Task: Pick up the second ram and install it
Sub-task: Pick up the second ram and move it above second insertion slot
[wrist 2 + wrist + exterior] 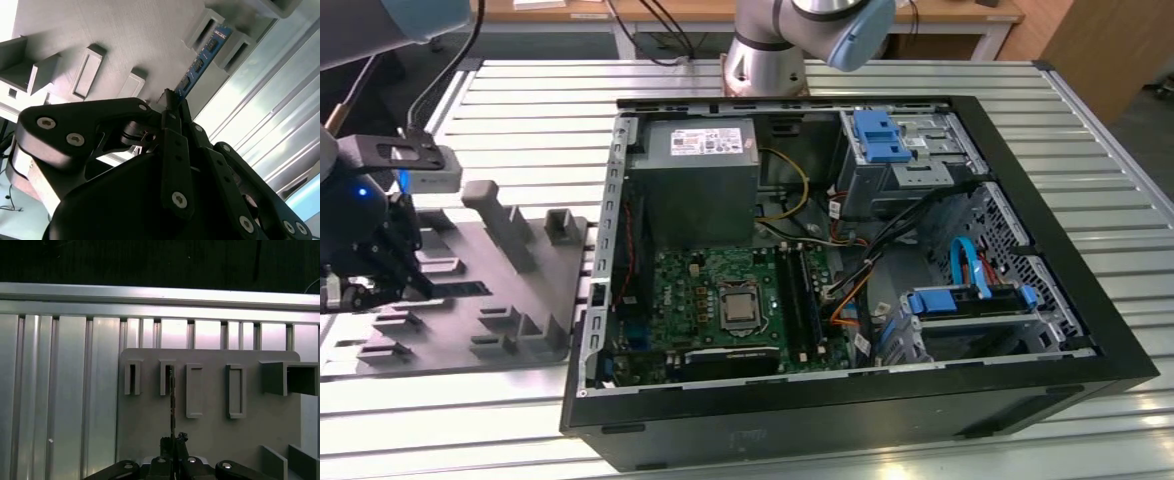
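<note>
Tray [534, 300] on table [1067, 100], computer case [854, 420] at the exterior view's right, ram [201, 63] held above tray

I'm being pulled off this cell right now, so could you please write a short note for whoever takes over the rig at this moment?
Gripper: appears shut on the near end of the second ram, over the grey tray at the exterior view's left.
Second ram: held above the tray's raised blocks, lifted out.
Done: approach, grasp and lift.
Left: the stick is not yet seated on the motherboard inside the open computer case.
</note>
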Controlling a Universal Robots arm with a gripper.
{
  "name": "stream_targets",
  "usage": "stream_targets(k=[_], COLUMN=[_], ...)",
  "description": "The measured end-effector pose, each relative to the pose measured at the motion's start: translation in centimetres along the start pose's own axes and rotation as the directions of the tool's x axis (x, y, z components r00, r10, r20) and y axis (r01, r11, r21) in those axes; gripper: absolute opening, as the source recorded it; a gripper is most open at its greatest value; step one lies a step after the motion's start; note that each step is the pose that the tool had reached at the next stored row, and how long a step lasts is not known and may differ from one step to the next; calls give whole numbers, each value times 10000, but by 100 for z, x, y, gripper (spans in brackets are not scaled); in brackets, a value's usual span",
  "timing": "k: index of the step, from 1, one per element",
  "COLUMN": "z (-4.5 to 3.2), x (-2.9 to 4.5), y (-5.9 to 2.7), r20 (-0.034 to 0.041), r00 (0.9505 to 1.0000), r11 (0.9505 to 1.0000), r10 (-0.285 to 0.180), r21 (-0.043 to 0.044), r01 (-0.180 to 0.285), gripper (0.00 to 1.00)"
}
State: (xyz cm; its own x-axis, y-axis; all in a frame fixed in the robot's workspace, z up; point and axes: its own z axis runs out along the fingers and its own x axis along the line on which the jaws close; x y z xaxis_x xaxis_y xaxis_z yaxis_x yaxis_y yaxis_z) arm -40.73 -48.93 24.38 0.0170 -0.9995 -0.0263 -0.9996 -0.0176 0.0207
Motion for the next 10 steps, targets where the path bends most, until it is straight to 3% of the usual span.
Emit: stream_targets(k=[10], z=[-136], x=[-4], y=[3], r20=[12], r00=[10000], r11=[10000], r10=[0], r21=[0], r01=[0], gripper=[14])
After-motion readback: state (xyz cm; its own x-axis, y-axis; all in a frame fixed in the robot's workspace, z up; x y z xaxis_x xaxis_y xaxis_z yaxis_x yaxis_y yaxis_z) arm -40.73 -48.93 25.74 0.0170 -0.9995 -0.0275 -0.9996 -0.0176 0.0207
